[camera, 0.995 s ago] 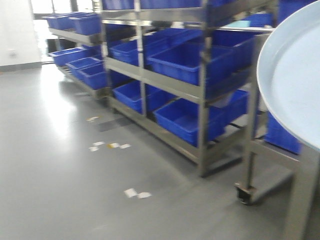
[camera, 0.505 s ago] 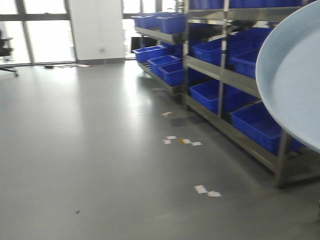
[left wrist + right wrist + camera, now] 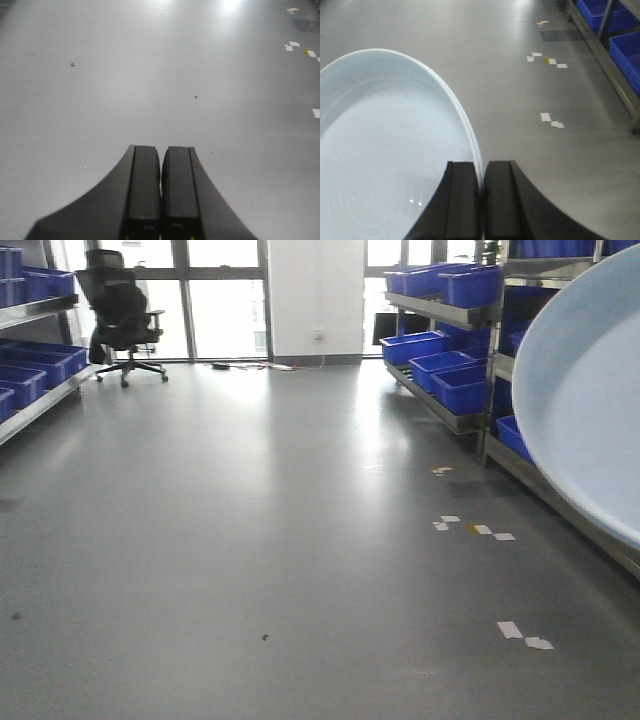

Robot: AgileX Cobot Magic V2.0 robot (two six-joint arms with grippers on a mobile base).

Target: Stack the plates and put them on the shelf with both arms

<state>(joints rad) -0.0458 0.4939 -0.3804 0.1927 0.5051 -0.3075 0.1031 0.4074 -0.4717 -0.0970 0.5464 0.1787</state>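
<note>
Over the grey floor (image 3: 100, 75), our left gripper (image 3: 160, 155) has its jaws pressed together, empty. Our right gripper (image 3: 482, 170) pinches the rim of a pale plate (image 3: 385, 150).

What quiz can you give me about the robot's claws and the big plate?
1. True or false: the left claw is wide open.
2. What does the right claw pinch? A) the rim of the pale plate B) a cable C) a chair leg
3. What colour are the bins on the shelves?
Key: 1 false, it is shut on nothing. 2 A. 3 blue.
</note>
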